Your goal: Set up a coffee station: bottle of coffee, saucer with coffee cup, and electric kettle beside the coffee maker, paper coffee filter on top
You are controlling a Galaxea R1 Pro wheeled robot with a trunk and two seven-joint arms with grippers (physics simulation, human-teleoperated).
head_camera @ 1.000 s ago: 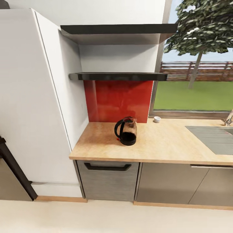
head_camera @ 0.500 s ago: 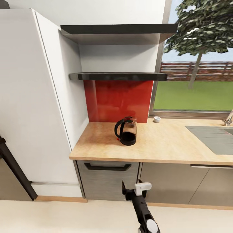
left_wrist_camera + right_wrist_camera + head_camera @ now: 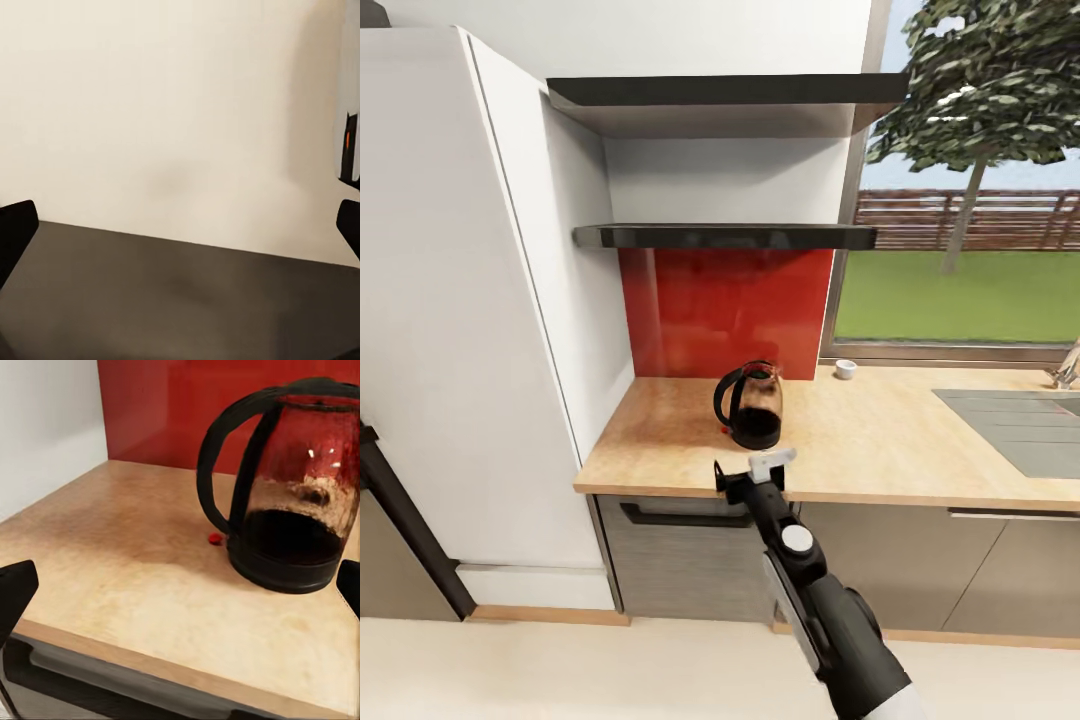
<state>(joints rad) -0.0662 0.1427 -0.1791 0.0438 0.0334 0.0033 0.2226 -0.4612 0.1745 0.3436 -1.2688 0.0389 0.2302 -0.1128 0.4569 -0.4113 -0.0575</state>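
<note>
Electric kettle upright on wooden countertop, in front of red backsplash, handle toward tall white cabinet. Right gripper at countertop front edge just short of kettle, above dark drawer handle, fingers spread, nothing between them. Right wrist view: kettle close ahead, small red button at its base. Small white cup behind kettle by window sill. Left gripper fingertips wide apart, holding nothing.

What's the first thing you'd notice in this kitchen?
The glass electric kettle with its black handle stands alone on the wooden countertop, in front of a bright red wall panel. Just below it, the robot's right end effector reaches up over the counter's front edge, open and pointing toward the kettle.
</note>
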